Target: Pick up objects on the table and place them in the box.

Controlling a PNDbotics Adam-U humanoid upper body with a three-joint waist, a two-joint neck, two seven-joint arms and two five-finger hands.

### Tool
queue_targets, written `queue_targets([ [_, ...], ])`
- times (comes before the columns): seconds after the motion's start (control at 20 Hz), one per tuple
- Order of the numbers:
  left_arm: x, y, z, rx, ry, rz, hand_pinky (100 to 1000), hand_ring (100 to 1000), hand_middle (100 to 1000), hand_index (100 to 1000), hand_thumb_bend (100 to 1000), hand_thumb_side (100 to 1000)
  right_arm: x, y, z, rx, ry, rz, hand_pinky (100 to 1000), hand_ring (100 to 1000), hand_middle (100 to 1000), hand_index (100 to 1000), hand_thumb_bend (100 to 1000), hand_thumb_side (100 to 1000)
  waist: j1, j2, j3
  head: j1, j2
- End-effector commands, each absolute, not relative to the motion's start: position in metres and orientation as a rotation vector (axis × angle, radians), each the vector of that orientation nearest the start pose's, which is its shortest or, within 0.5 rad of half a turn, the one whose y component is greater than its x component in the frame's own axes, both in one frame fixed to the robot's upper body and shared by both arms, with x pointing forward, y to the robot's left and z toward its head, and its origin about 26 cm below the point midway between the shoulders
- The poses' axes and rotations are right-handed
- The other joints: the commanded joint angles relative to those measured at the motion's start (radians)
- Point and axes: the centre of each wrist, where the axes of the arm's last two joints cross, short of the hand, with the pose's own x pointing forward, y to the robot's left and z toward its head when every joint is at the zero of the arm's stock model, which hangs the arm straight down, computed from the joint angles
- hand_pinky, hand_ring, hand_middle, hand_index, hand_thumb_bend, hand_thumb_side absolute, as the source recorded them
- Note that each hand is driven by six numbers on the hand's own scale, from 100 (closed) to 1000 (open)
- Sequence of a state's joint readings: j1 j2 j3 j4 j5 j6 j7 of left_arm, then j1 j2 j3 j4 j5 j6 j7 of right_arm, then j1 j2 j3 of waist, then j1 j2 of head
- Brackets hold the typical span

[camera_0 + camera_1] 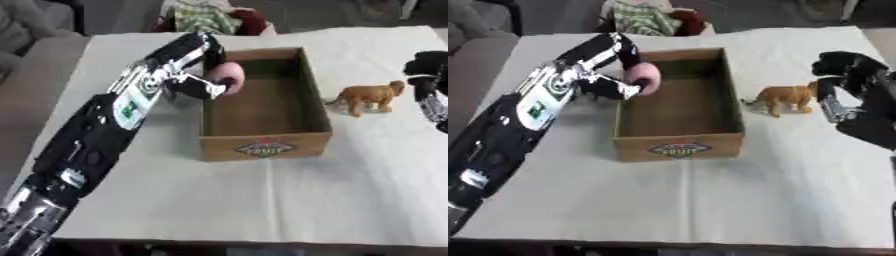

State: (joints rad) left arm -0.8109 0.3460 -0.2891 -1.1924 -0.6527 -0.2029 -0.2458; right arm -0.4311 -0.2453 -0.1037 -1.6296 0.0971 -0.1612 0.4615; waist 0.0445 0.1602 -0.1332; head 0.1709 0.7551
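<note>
Brown open cardboard box (311, 102) sits on a white-covered desk (262, 200). Over its left wall, the left hand (203, 82) curls around a round pink object (229, 75). A clean drop means clearing that wall first. The right hand (846, 75), open and empty, hangs right of the box, near a tan toy animal (785, 97). The box's front label (680, 148) reads "FRUIT".

Your worktop (262, 200) is covered in a white cloth. An open cardboard box (265, 145) with a fruit label sits on it near the far edge, around the middle. A tan toy lion (367, 97) stands just beside the box, toward the right edge.
</note>
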Motion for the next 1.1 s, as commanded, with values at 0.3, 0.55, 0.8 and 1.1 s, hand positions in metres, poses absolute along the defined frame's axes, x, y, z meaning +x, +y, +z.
queue_targets([
  [0.3,0.445,0.199,0.179,0.636,-1.834,-1.467,656,549,499,632,712,267,0.363,-0.28,0.166,-0.028,-2.106,0.775,804,816,741,848,100,273,-0.003,-0.022,-0.003,0.003,-0.003],
  [0.55,0.444,0.204,0.182,0.709,-1.827,-1.464,656,551,502,633,842,246,0.363,-0.28,0.166,-0.026,-2.107,0.773,805,816,741,848,100,273,-0.005,-0.023,0.003,0.003,-0.003],
  [0.8,0.438,0.219,0.195,0.768,-1.872,-1.384,656,545,495,630,787,239,0.363,-0.281,0.165,-0.031,-2.101,0.77,805,816,741,847,100,270,-0.009,-0.026,0.012,0.001,-0.005],
  [1.1,0.432,0.228,0.204,0.785,-1.884,-1.329,653,538,487,625,729,186,0.362,-0.285,0.161,-0.041,-2.089,0.762,804,816,741,847,100,274,-0.009,-0.033,0.027,-0.013,-0.002],
])
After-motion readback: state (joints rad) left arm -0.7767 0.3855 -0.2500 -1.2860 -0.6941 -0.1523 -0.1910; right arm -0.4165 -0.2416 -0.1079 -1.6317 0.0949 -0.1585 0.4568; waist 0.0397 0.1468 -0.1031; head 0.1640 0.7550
